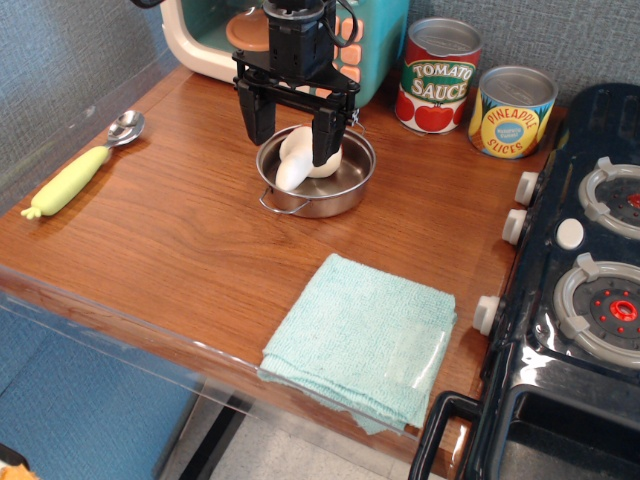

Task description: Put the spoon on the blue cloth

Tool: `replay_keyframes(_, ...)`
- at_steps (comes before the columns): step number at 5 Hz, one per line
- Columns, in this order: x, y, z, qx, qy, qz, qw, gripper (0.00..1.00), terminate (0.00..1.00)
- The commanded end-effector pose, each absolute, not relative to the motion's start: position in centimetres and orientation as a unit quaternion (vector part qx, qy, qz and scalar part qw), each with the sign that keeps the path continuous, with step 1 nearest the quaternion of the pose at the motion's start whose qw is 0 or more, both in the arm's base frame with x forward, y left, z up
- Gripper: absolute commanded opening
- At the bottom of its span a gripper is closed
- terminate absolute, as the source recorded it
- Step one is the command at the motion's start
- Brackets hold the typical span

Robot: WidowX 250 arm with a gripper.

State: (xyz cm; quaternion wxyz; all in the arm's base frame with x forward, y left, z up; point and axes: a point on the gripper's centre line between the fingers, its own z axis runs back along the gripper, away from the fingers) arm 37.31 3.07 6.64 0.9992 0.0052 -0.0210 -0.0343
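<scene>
The spoon (78, 168) lies on the wooden table at the far left, its silver bowl pointing to the back and its yellow-green handle toward the front left. The blue cloth (362, 339) lies folded at the table's front edge, right of the middle. My gripper (290, 138) is open and empty, hanging above the back part of a steel pan (316, 172) that holds a white mushroom-shaped toy (300, 160). The gripper is well to the right of the spoon and behind the cloth.
A tomato sauce can (438, 76) and a pineapple slices can (512, 111) stand at the back right. A toy stove (580, 300) fills the right side. A teal toy appliance (215, 40) stands at the back. A transparent wall (60, 80) borders the left.
</scene>
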Motion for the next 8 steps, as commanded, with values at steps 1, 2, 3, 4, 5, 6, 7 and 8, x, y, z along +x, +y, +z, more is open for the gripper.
replay_keyframes(1, 37.3, 3.1, 6.6, 0.005, -0.021, -0.034, 0.999, 1.0, 0.0)
replay_keyframes(2, 35.0, 5.9, 7.8, -0.011, -0.042, 0.002, 0.999, 1.0, 0.0)
replay_keyframes(3, 33.5, 9.4, 8.8, -0.023, -0.065, 0.037, 0.997, 1.0, 0.0)
replay_keyframes(4, 32.2, 13.4, 9.8, -0.033, -0.089, 0.051, 0.994, 1.0, 0.0)
replay_keyframes(5, 31.2, 17.1, 10.2, -0.013, -0.103, 0.045, 0.994, 1.0, 0.0)
replay_keyframes(6, 30.4, 20.5, 9.7, 0.002, -0.109, 0.045, 0.993, 1.0, 0.0)
replay_keyframes(7, 30.6, 21.4, 9.0, 0.018, -0.104, 0.055, 0.993, 1.0, 0.0)
replay_keyframes(8, 31.1, 20.3, 8.0, 0.029, -0.096, 0.046, 0.994, 1.0, 0.0)
